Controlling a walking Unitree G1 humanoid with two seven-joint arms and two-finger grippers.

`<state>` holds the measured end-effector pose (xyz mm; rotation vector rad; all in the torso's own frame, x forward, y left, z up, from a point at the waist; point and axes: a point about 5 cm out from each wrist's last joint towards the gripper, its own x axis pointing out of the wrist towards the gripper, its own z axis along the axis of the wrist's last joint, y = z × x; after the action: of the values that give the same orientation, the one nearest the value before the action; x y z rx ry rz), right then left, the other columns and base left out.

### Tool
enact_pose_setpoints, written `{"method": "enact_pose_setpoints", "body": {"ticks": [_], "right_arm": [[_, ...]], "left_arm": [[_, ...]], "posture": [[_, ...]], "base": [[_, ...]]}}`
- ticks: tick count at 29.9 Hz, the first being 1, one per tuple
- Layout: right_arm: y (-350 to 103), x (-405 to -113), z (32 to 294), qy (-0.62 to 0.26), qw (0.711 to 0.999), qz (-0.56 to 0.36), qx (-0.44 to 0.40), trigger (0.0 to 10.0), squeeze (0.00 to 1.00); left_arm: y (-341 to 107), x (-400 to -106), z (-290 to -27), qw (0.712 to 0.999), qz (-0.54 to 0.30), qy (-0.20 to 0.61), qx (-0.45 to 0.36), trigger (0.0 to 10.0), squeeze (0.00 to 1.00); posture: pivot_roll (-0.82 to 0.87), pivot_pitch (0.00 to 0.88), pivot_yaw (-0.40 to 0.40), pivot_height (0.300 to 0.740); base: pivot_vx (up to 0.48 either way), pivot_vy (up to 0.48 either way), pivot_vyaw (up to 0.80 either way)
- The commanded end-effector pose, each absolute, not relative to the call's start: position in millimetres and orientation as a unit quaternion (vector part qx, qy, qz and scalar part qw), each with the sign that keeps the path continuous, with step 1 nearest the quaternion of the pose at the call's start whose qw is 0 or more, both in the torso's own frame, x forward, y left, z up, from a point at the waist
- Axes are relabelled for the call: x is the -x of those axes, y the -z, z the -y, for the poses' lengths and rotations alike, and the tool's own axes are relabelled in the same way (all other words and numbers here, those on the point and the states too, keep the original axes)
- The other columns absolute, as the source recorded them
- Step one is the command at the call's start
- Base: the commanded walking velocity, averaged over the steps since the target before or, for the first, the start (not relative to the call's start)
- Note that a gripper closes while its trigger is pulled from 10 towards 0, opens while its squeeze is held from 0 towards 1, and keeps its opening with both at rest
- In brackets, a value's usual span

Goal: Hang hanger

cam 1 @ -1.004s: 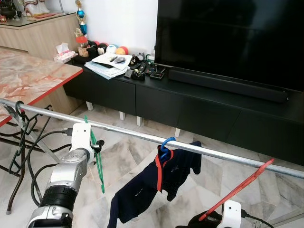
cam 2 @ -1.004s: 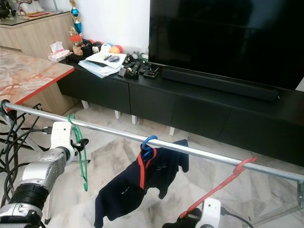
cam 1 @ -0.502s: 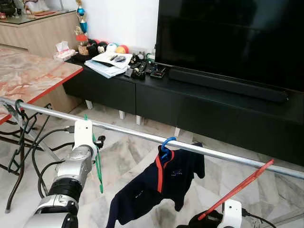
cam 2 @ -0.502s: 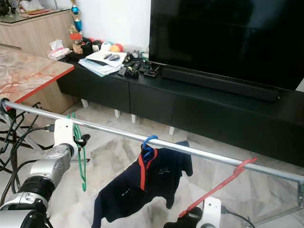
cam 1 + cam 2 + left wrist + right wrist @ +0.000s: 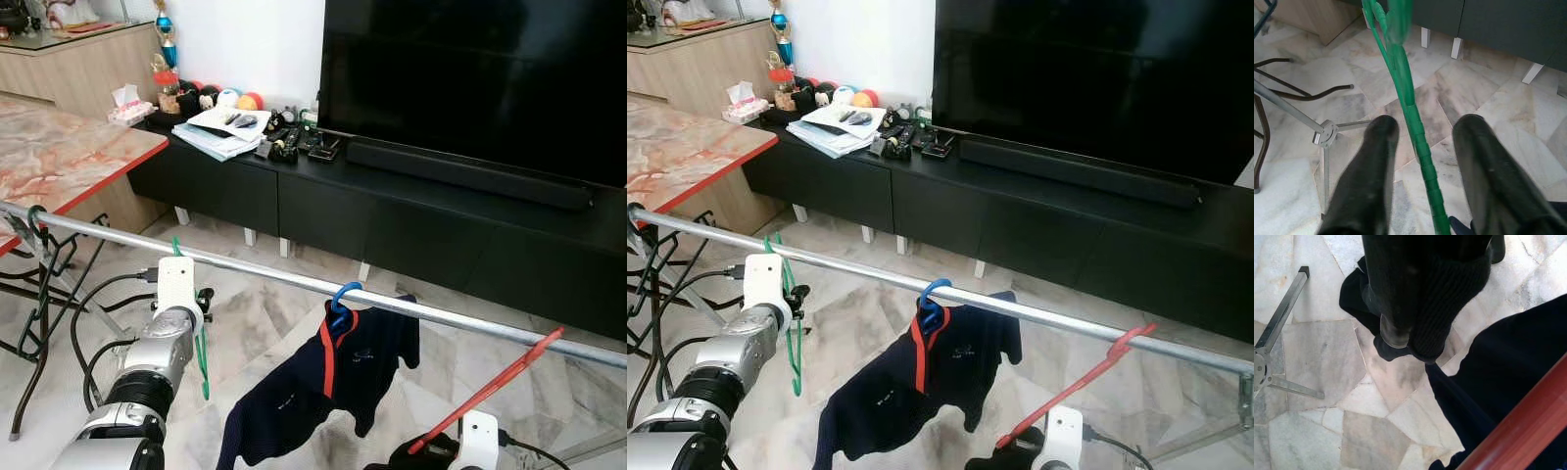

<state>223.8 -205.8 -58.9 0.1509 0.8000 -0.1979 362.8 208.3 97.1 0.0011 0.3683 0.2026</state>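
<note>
Hanging between the left gripper [image 5: 1422, 147] fingers — green hanger [image 5: 1410, 107], untouched.

Left gripper [image 5: 1422, 147] raised with fingers apart; right gripper [image 5: 1415, 333] low, fingers together.

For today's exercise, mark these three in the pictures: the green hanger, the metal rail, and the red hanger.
green hanger [image 5: 1418, 142], left wrist view, on its arm between the open left tool's fingers.
metal rail [image 5: 265, 276], left eye view, on the bare bar.
red hanger [image 5: 1087, 382], right eye view, on its slanted arm.
</note>
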Motion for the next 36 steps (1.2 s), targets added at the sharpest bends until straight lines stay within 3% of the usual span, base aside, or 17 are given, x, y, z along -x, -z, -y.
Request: {"method": "enact_pose_setpoints", "body": {"ticks": [1, 31, 36], "right_arm": [[57, -226, 208, 0.096, 0.915, -0.384, -0.070, 10.0, 0.00], [57, -226, 205, 0.095, 0.914, -0.386, -0.079, 10.0, 0.00], [58, -226, 205, 0.095, 0.914, -0.386, -0.079, 10.0, 0.00]], "left_arm": [[-97, -364, -206, 0.978, -0.182, -0.098, -0.004, 0.0, 0.00], [-84, -358, -204, 0.973, -0.217, -0.072, -0.035, 0.0, 0.00], [-101, -360, -203, 0.988, -0.134, -0.045, -0.069, 0.0, 0.00]], "posture": [[0.15, 0.000, -0.030, 0.740], [0.16, 0.000, -0.027, 0.740], [0.16, 0.000, -0.029, 0.740]], "base": [[0.000, 0.000, 0.00], [0.000, 0.000, 0.00], [0.000, 0.000, 0.00]]}}
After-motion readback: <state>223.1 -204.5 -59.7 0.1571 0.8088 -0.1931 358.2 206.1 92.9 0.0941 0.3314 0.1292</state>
